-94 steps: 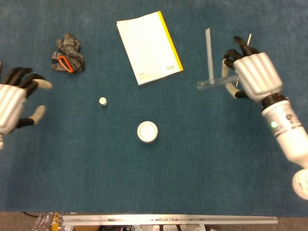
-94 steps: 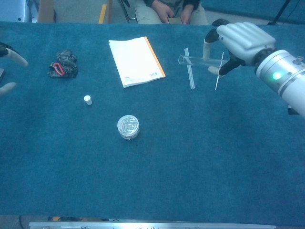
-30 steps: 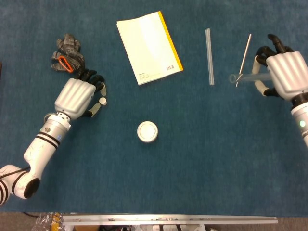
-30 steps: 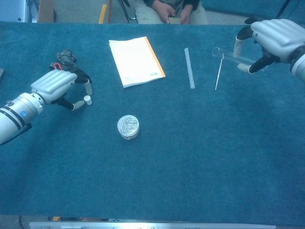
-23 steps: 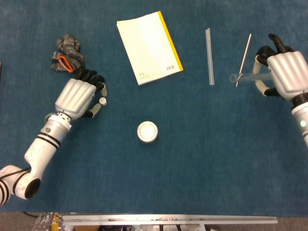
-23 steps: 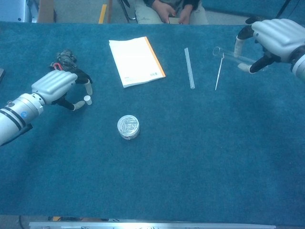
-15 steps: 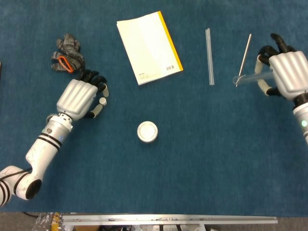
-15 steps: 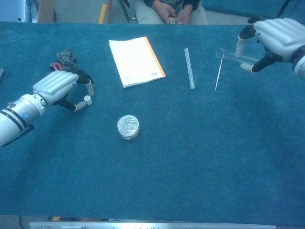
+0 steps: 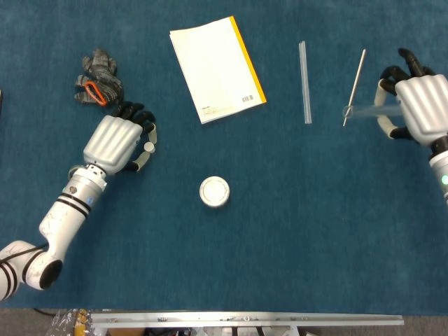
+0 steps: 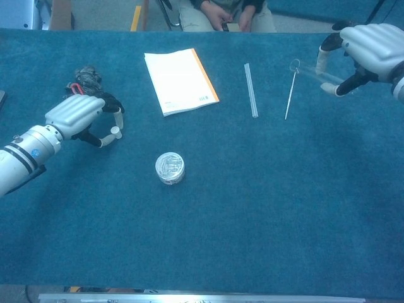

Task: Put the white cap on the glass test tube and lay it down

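The small white cap (image 9: 149,146) (image 10: 115,131) stands on the blue table left of centre. My left hand (image 9: 115,143) (image 10: 72,117) is right beside it, a fingertip and the thumb bracketing the cap; whether they pinch it is unclear. At the far right my right hand (image 9: 420,105) (image 10: 372,47) holds the glass test tube (image 9: 364,110) (image 10: 309,69) roughly level above the table, its open mouth pointing left. The tube's far end is hidden inside the hand.
A white booklet with a yellow spine (image 9: 217,66) lies at the back centre. A clear strip (image 9: 305,80) and a thin metal rod (image 9: 354,84) lie beside the tube. A round tin (image 9: 214,191) sits mid-table and a dark glove bundle (image 9: 99,80) at the back left.
My left hand has come in from the left edge to the cap and edged closer around it. My right hand has carried the tube to the right.
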Motion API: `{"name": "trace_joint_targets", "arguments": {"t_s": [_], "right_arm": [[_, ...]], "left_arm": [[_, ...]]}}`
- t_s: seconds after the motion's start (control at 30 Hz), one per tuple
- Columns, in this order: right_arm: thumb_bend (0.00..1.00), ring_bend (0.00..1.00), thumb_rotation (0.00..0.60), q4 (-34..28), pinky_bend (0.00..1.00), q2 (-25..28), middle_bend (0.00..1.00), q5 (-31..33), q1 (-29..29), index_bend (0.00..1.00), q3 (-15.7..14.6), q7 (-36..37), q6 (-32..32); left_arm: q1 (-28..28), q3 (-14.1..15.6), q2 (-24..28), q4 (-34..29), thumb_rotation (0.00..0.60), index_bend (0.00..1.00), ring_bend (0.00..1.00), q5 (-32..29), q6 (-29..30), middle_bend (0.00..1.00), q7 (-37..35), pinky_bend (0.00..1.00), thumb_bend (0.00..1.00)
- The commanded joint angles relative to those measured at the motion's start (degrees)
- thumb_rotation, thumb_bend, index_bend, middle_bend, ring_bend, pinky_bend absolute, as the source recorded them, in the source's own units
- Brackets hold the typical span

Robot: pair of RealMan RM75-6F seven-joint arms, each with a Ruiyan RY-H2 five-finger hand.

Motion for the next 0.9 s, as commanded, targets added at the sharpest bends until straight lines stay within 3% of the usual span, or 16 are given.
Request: {"name": "trace_joint_targets", "arguments": {"t_s": [0.03, 0.43, 0.67, 0.9], "right_arm": [[0.34, 0.06, 0.6, 0.0, 0.3, 0.0, 0.33, 0.0, 0.0, 0.61, 0.0, -0.1, 0.0], [0.34, 0.06, 0.6, 0.1, 0.3, 0.1, 0.33, 0.0, -0.4, 0.61, 0.1, 1.2, -0.3], [0.34, 0.07, 0.6, 1.8, 0.3, -1.2, 0.33, 1.2, 0.2, 0.61, 2.2, 7.0, -3.3], [0.34, 0.07, 0.6, 3.7, 0.3, -3.8, 0.33, 2.6, 2.1, 0.61, 4.0, 12.0, -7.6]], "left_arm": [[0.0, 0.0, -0.2, 0.3, 0.6, 0.46, 0.12, 0.1, 0.1, 0.26, -0.2, 0.08, 0.34], [0.3, -0.4, 0.5, -0.3, 0.6, 0.51, 0.13, 0.1, 1.0, 0.3, -4.4, 0.08, 0.34], [0.0, -1.9, 8.3, -8.5, 0.6, 0.51, 0.13, -1.0, 0.1, 0.3, -8.6, 0.08, 0.34], [-0.2, -4.4, 19.2, -20.2, 0.6, 0.51, 0.13, -3.2, -0.5, 0.3, -9.5, 0.08, 0.34]]}}
